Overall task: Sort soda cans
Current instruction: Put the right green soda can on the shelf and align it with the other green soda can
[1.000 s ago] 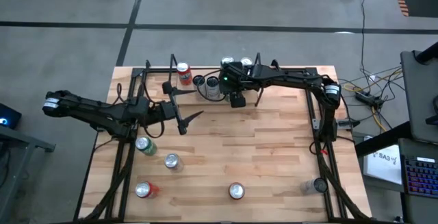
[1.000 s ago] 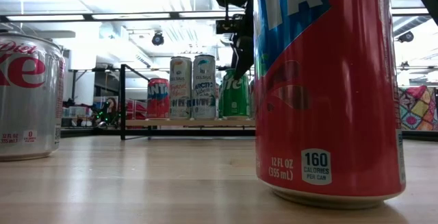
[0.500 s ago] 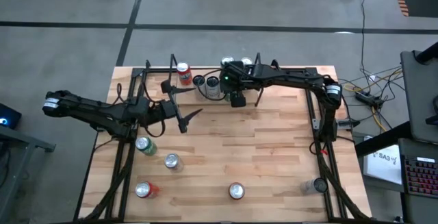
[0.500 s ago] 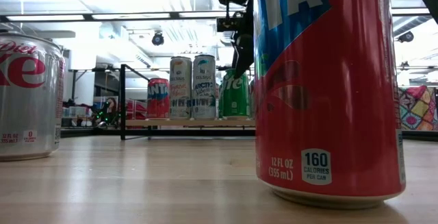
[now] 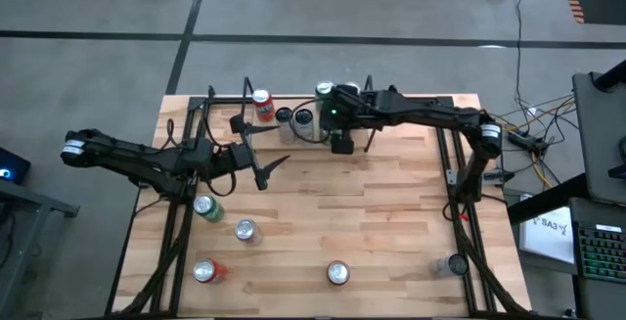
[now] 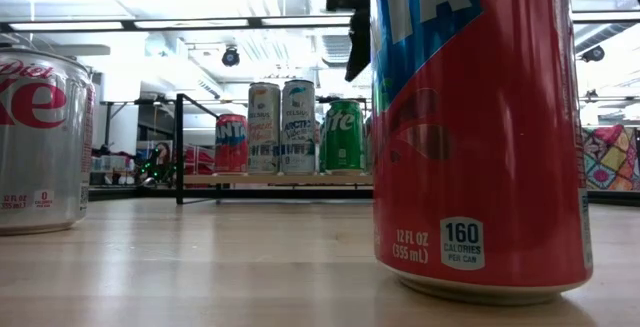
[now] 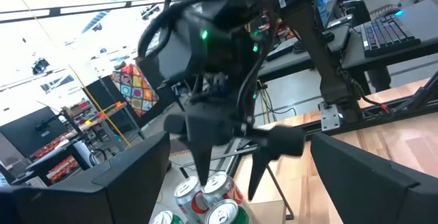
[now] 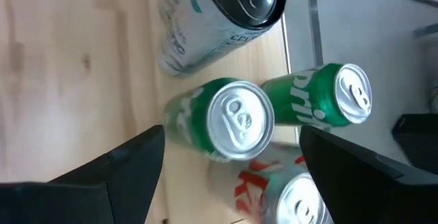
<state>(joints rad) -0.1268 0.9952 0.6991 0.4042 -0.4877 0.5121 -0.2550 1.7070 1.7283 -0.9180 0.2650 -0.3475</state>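
Several soda cans stand upright in a cluster at the table's far edge: a green can (image 8: 236, 121), a second green can (image 8: 342, 97), a tall silver-white can with a black top (image 8: 226, 11) and a red-and-white can (image 8: 294, 190). My right gripper (image 8: 233, 152) is open and hangs above the first green can (image 6: 343, 137), its fingers on either side of the can and clear of it. It also shows in the low view (image 6: 357, 42) and the high view (image 5: 328, 116). My left gripper (image 5: 269, 171) is open and empty over the table's left middle.
Loose cans stand on the near half of the table: a green one (image 5: 205, 207), a silver one (image 5: 245, 230), two red ones (image 5: 205, 271) (image 5: 337, 273) and a pale one (image 5: 455, 264). A red can (image 5: 262, 105) stands at the far left of the cluster.
My right gripper has gone straight up from beside the green can at the far edge. The can stays standing upright in the row.
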